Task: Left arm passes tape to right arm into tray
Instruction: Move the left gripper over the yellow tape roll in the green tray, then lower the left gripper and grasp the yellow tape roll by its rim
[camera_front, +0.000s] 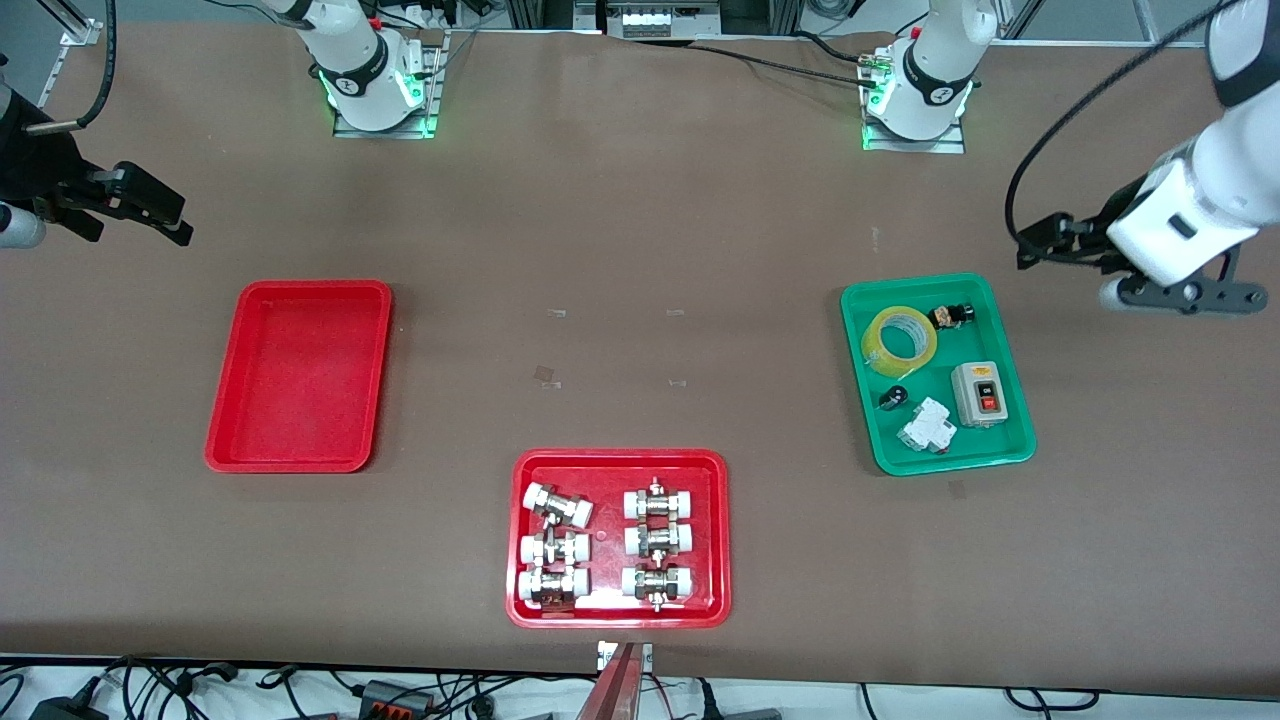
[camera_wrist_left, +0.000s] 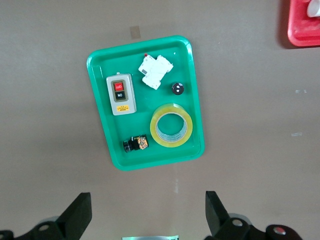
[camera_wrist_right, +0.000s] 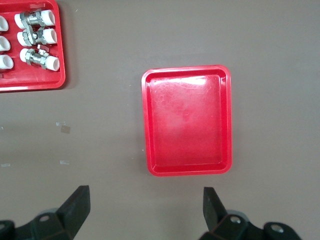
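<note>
The tape (camera_front: 880, 355), a translucent yellow roll, lies flat in a green tray (camera_front: 985, 445) toward the left arm's end of the table; the left wrist view also shows the tape (camera_wrist_left: 171, 142). My left gripper (camera_front: 1045, 242) hangs open and empty over bare table beside that green tray, and its jaws stand wide around nothing (camera_wrist_left: 148, 200). The plain red tray (camera_front: 300, 375) sits empty toward the right arm's end and shows in the right wrist view (camera_wrist_right: 187, 120). My right gripper (camera_front: 165, 212) hovers open and empty over the table beside it (camera_wrist_right: 145, 192).
A red tray (camera_front: 618, 462) of white-capped metal pipe fittings sits nearest the front camera, mid-table. The green tray also holds a grey switch box (camera_front: 978, 393), a white breaker (camera_front: 927, 425) and small black parts. Cables run along the table's front edge.
</note>
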